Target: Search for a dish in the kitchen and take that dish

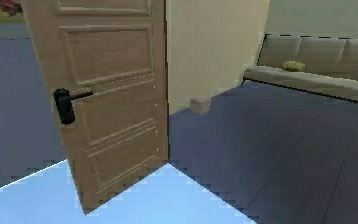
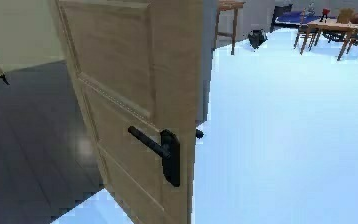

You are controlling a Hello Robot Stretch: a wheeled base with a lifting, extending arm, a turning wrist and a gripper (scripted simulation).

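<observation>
Robot is sitting hard against an open wooden door [image 1: 112, 100], whose black lever handle [image 1: 69, 100] is jutting out close to the base.

Past the door's edge a dark floor [image 1: 287, 150] is running to a pale sofa [image 1: 307, 68], with a small yellowish thing [image 1: 293, 65] lying on its seat.

On the door's other side, well away across pale blue floor [image 2: 287, 120], a wooden desk [image 2: 337, 27] is standing. What it is carrying is too small to tell.

Where the dish is cannot be told, and neither can the tool's state.

Risks, as I am judging them:
- Turning here is likely clipping the door or snagging the handle, since both are lying so near.
- Heading past the door toward the sofa is probably wasting the search, since nothing there is looking like a kitchen.
</observation>
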